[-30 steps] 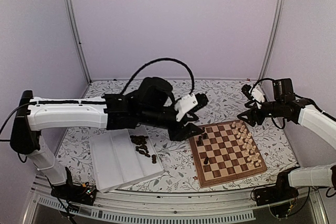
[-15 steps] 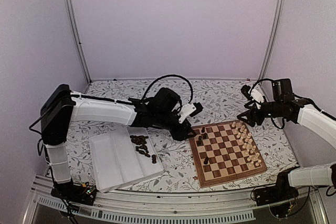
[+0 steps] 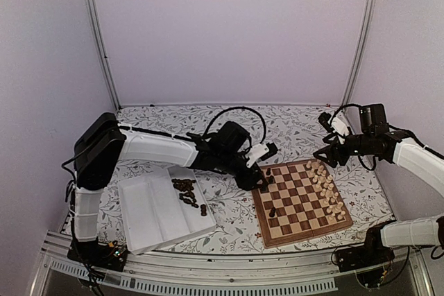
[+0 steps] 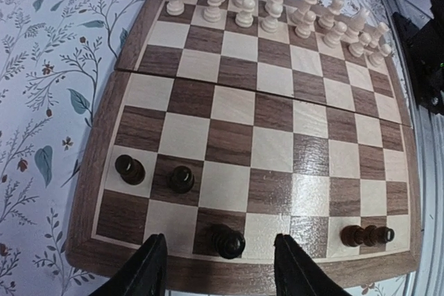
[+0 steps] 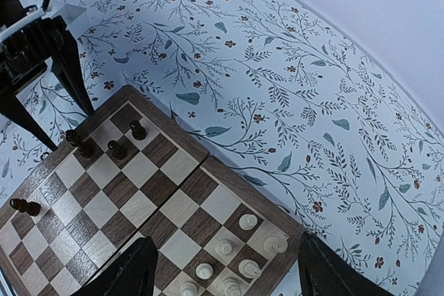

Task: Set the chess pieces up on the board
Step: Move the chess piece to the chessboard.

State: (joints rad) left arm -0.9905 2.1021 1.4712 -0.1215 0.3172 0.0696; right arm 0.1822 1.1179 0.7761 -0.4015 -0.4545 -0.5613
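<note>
The board (image 3: 305, 207) lies at right centre. Cream chess pieces (image 3: 326, 186) fill its two right-hand rows and show at the far side in the left wrist view (image 4: 270, 1). Three dark pieces stand near the board's left edge (image 4: 130, 168), (image 4: 181, 179), (image 4: 227, 242); another stands upright too. My left gripper (image 3: 261, 175) is open, low over that edge, its fingers (image 4: 149, 268) either side of the nearest dark piece without touching it. My right gripper (image 3: 325, 154) hovers open and empty above the board's far right corner (image 5: 227, 237).
A white ridged tray (image 3: 149, 216) lies left of the board with several loose dark pieces (image 3: 186, 192) in it. The floral table cover (image 3: 229, 209) lies between tray and board. The right wrist view shows the left gripper (image 5: 41, 53) at the board's far edge.
My left arm has swung down and to the right, bringing its gripper from above the table to the board's left edge. The right arm has not moved.
</note>
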